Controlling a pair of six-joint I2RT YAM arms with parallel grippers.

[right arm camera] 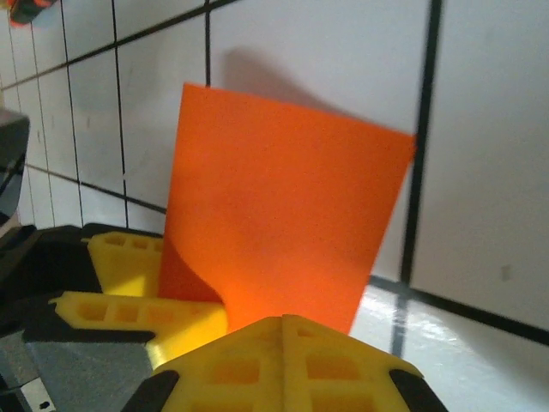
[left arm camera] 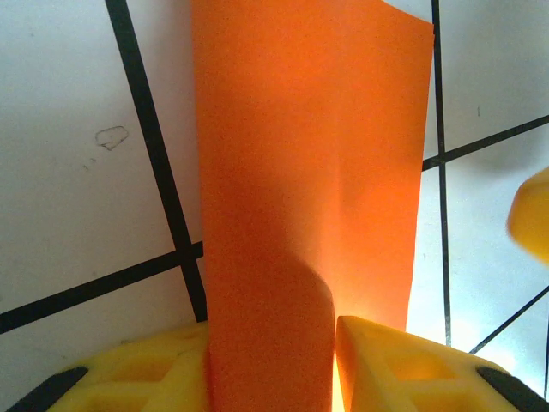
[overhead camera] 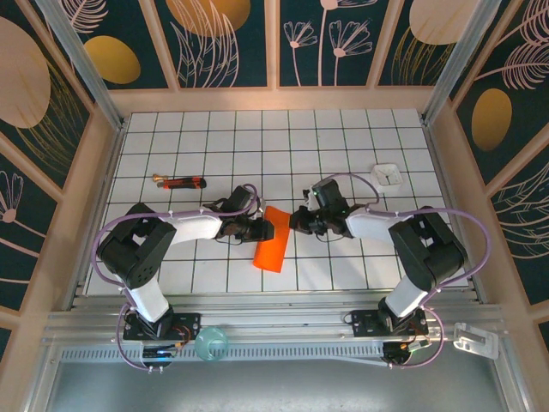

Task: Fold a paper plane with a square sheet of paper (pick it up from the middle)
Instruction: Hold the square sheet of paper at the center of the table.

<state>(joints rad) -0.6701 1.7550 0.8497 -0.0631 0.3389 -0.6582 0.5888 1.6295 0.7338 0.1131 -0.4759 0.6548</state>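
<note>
The square sheet of paper, bright orange-red, stands tilted up off the white grid table between my two grippers. In the left wrist view the sheet runs curled between the yellow fingers of my left gripper, which is part open around its near end. My left gripper sits at the sheet's left side. My right gripper is at its upper right. Its fingertips meet just short of the sheet, with nothing seen between them. It shows as a yellow blur beside the sheet.
A thin red-and-black stick-like tool lies at the back left. A small white square object sits at the back right. A teal round object rests on the front rail. Wooden walls ring the table.
</note>
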